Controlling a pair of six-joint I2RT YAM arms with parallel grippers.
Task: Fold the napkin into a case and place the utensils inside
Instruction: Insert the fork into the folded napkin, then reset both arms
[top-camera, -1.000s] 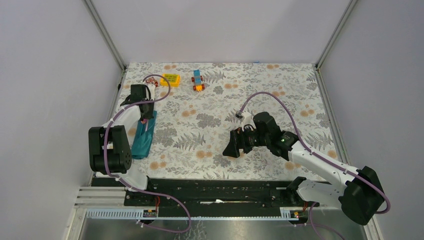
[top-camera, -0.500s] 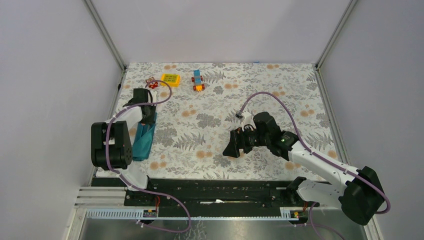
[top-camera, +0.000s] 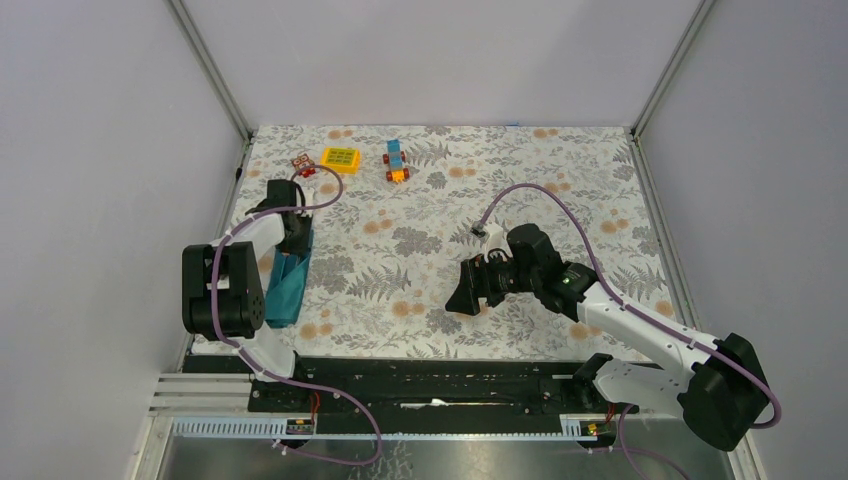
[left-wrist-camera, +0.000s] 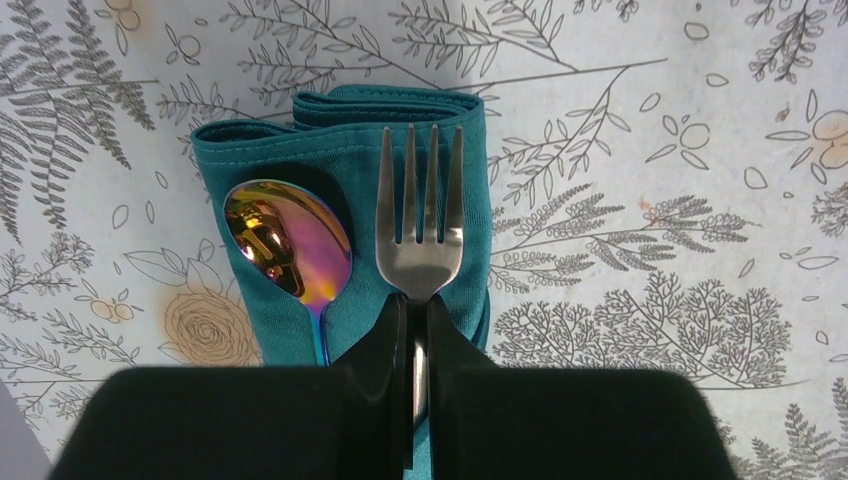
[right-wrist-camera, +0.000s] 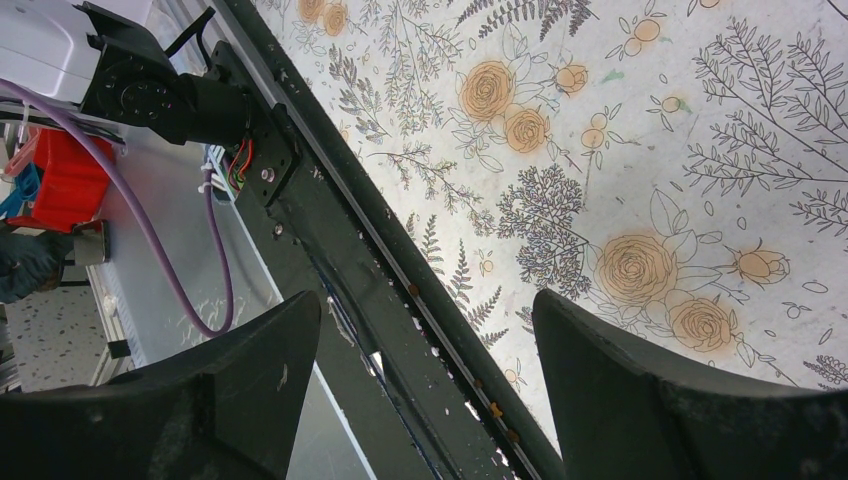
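Napkin (top-camera: 287, 285) first, from the top view: it lies folded into a narrow strip near the left edge of the surface (top-camera: 450, 200), directly under the left jaws and running back from them toward the arm's base. The right jaws hang well to the right of it, over the near middle of the surface, with nothing between them. Three toys (top-camera: 341, 158) sit far beyond the left jaws, apart from the work.

In the left wrist view, the jaws are clenched on the neck of the fork (left-wrist-camera: 420, 235), whose tines point straight ahead of the tips and rest on the napkin (left-wrist-camera: 350, 150). The spoon (left-wrist-camera: 288, 245) lies just left of the jaws, parallel to the fork and close to it, its bowl on the cloth. The jaws' own body hides both handles, so I cannot tell whether they are tucked into a pocket.

In the right wrist view, the jaws stand wide apart and empty, with only the surface (right-wrist-camera: 600, 130) and its near rail below them.

By my reading the fold is done and the spoon is set down. The fork looks nearly placed. What remains is to release it and back away without dragging the cloth.
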